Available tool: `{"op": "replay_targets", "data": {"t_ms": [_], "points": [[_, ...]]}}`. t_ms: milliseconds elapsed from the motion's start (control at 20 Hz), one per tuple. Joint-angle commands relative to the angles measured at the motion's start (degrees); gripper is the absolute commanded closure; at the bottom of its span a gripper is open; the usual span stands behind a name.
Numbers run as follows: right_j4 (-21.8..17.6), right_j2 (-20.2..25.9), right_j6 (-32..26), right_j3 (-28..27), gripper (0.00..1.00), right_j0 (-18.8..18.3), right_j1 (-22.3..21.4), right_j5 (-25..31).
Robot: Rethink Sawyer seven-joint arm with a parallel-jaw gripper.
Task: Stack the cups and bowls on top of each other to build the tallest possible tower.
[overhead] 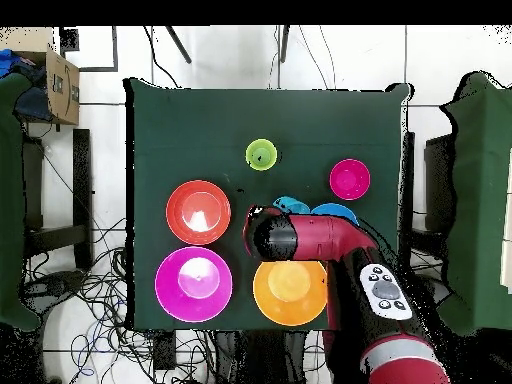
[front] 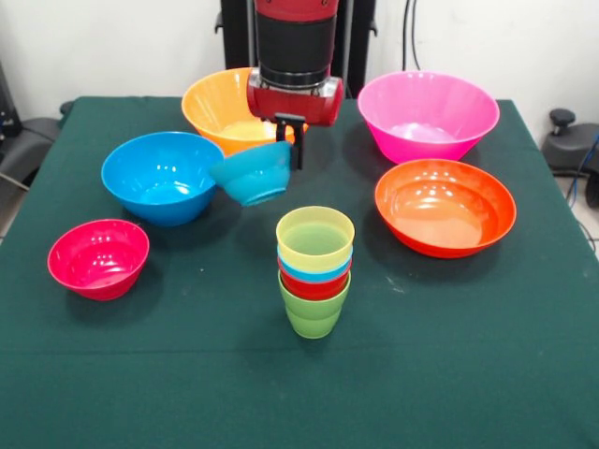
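Hand (front: 292,140) clamps the rim of the small light blue bowl (front: 253,173), which hangs tilted in the air beside the medium blue bowl (front: 163,176) at left. Right of and nearer the camera than the held bowl, the cup stack (front: 314,271) stands upright on the green worktop (front: 468,355), yellow cup uppermost. Judged from the front view, placing needs a short carry forward and rightward, with the bowl levelled.
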Motion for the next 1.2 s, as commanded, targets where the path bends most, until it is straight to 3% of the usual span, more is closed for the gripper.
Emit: {"op": "replay_targets", "data": {"t_ms": [50,400,750,1200], "points": [[6.3,7.3,1.5,0.8,1.00,0.5,-3.9,12.0],[8.3,5.7,1.0,-6.5,1.00,3.4,-3.7,20.9],[7.0,3.3,1.2,-17.4,1.00,6.1,-1.3,32.2],[4.7,3.6,-0.9,-29.0,1.00,6.8,2.3,38.0]]}}
